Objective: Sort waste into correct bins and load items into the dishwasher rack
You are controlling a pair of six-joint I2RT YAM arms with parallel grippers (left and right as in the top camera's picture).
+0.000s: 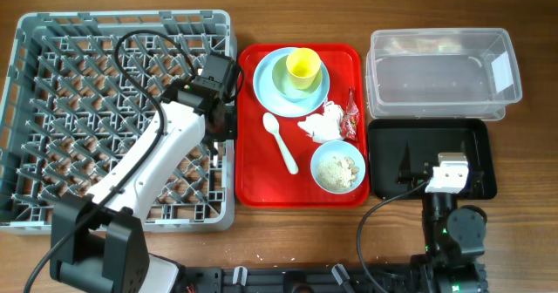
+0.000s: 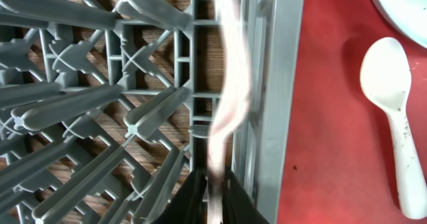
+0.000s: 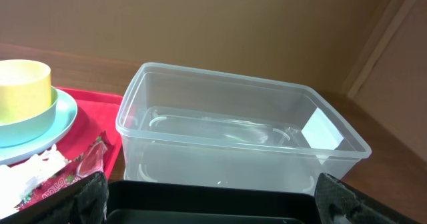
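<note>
My left gripper [image 1: 223, 120] is shut on the white fork [image 2: 230, 84], which is blurred, at the right edge of the grey dishwasher rack [image 1: 52, 49]. The rack also fills the left wrist view [image 2: 87, 111]. The white spoon [image 1: 281, 140] lies on the red tray [image 1: 253, 184]. The yellow cup [image 1: 302, 64] sits in the green bowl [image 1: 286, 79] on the pale blue plate [image 1: 264, 85]. The napkin [image 1: 321, 123], the red wrapper [image 1: 351, 114] and the blue bowl with food scraps [image 1: 338, 166] are on the tray too. My right gripper [image 1: 427, 166] is open and empty over the black tray [image 1: 478, 153].
The clear tub [image 1: 443, 73] stands behind the black tray and also shows in the right wrist view [image 3: 233, 124]. The spoon [image 2: 393, 104] lies close to the rack's right wall. My left arm stretches across the rack.
</note>
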